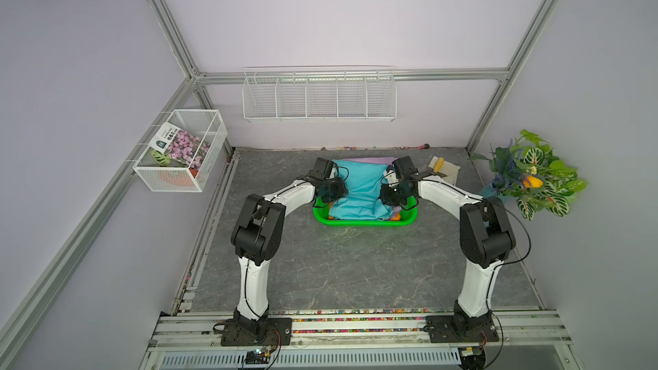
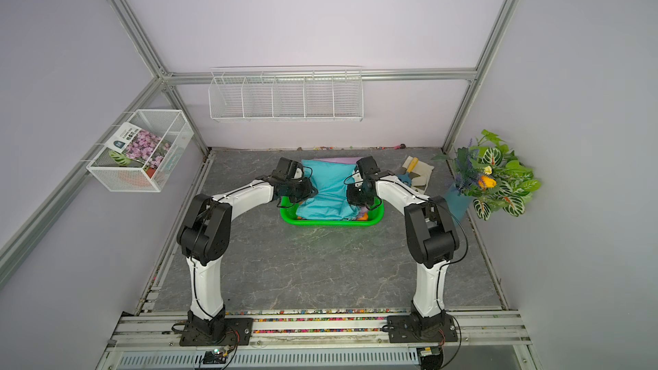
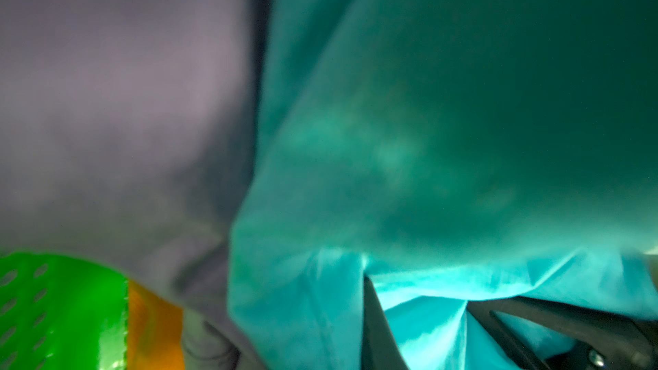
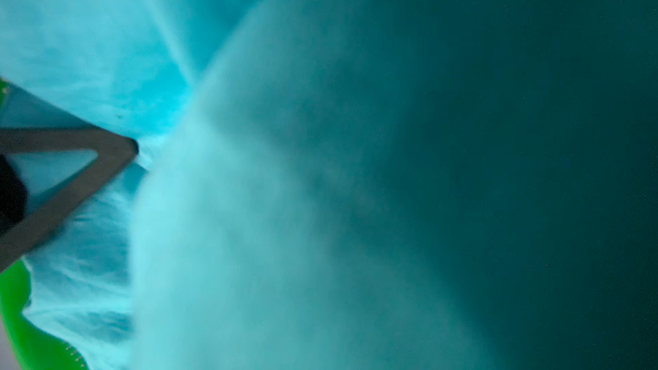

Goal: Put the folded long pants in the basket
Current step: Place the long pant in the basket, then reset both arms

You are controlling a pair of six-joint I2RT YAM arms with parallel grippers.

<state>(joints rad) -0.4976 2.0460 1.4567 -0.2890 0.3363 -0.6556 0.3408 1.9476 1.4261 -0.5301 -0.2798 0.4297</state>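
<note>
- The left gripper (image 3: 418, 293) pinches one side of the teal pants (image 1: 359, 186); we cannot tell whether the right gripper (image 1: 385, 196) grips the opposite side.
- The teal pants lie draped across the green basket (image 1: 359, 223), over the orange pants (image 1: 396, 218) inside it. We judge the two-sided hold keeps the fold flat.

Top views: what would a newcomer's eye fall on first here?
The teal pants stand out first, draped over the bright green basket at the far middle of the grey table, between the two arms. Next comes the leafy plant by the right wall, then the pink flower packet in a white wire basket on the left wall.
</note>
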